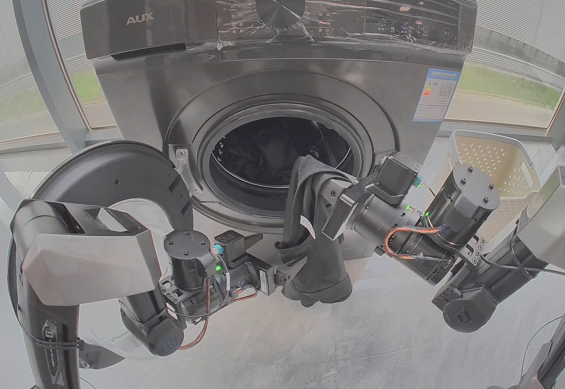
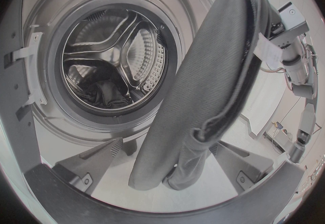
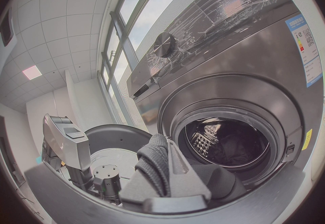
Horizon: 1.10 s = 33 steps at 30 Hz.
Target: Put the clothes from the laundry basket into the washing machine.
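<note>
Two dark clothes: one cloth (image 1: 312,243) hangs pinched in the right fingers (image 1: 328,199), one pile (image 2: 101,94) lies inside the washing machine (image 1: 147,90). The left fingers (image 1: 288,274) spread wide. One blue sticker (image 1: 435,95).

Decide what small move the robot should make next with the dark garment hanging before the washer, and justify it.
Probably close the left gripper on the dark garment. The right gripper grips its top by the drum opening, but its lower part hangs below the rim, between the left's open fingers.
</note>
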{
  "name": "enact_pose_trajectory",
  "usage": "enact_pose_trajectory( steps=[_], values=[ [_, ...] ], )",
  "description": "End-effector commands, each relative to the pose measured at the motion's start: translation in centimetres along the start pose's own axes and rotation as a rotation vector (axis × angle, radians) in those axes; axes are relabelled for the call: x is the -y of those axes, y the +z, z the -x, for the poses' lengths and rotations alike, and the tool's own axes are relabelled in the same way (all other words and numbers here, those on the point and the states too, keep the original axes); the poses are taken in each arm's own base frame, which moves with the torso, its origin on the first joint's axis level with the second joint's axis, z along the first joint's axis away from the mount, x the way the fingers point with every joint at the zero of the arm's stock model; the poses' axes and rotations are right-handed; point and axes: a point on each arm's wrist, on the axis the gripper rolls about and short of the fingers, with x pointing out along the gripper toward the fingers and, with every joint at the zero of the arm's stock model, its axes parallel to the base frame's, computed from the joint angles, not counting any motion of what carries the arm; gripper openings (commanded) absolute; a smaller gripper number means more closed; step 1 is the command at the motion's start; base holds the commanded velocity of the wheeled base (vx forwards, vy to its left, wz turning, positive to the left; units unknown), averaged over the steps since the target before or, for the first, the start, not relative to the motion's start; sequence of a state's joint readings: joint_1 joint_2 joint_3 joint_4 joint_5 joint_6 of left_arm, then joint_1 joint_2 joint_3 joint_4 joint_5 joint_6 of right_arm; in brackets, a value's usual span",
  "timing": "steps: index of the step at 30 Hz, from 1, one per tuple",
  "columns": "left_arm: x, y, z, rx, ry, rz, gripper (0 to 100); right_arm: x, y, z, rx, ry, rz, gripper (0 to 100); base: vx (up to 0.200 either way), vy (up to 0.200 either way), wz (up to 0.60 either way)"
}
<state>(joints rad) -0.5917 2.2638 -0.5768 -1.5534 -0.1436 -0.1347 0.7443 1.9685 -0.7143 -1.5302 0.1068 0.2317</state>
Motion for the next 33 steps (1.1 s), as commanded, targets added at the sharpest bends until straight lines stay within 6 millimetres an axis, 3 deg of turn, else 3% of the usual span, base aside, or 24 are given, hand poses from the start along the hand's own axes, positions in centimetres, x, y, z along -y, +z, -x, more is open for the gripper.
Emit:
enact_pose_trajectory(
  steps=[1, 6, 13, 19, 20, 26, 31, 33],
  values=[
    [-0.6, -1.3, -1.4, -0.009, 0.009, 0.000, 100, -0.3, 0.1, 0.2, 0.000, 0.006, -0.001, 0, 0.000, 0.000, 0.00],
    [-1.0, -1.8, -2.7, 0.008, 0.013, -0.005, 100, -0.4, 0.3, 0.6, -0.006, 0.008, -0.003, 0, 0.000, 0.000, 0.00],
    [-3.4, -2.6, -4.2, 0.027, 0.065, -0.036, 100, -1.0, 0.7, 1.3, -0.008, 0.018, -0.006, 0, 0.000, 0.000, 0.00],
    [-3.3, -2.9, -4.5, 0.023, 0.061, -0.039, 100, -1.3, 0.5, 1.5, -0.021, 0.027, -0.010, 0, 0.000, 0.000, 0.00],
    [-3.3, -2.9, -4.5, 0.025, 0.059, -0.040, 0, -1.3, 0.5, 1.5, -0.021, 0.027, -0.010, 0, 0.000, 0.000, 0.00],
    [-3.0, -2.7, -4.4, 0.027, 0.053, -0.043, 0, -0.6, 0.6, 1.1, -0.007, 0.006, -0.002, 0, 0.000, 0.000, 0.00],
    [-1.7, -1.1, -3.0, 0.038, 0.030, -0.049, 0, 1.6, 0.3, 0.2, 0.009, -0.049, 0.016, 0, 0.000, 0.000, 0.00],
    [-1.7, -1.1, -3.0, 0.038, 0.030, -0.049, 0, 1.6, 0.3, 0.2, 0.009, -0.049, 0.016, 0, 0.000, 0.000, 0.00]
  ],
)
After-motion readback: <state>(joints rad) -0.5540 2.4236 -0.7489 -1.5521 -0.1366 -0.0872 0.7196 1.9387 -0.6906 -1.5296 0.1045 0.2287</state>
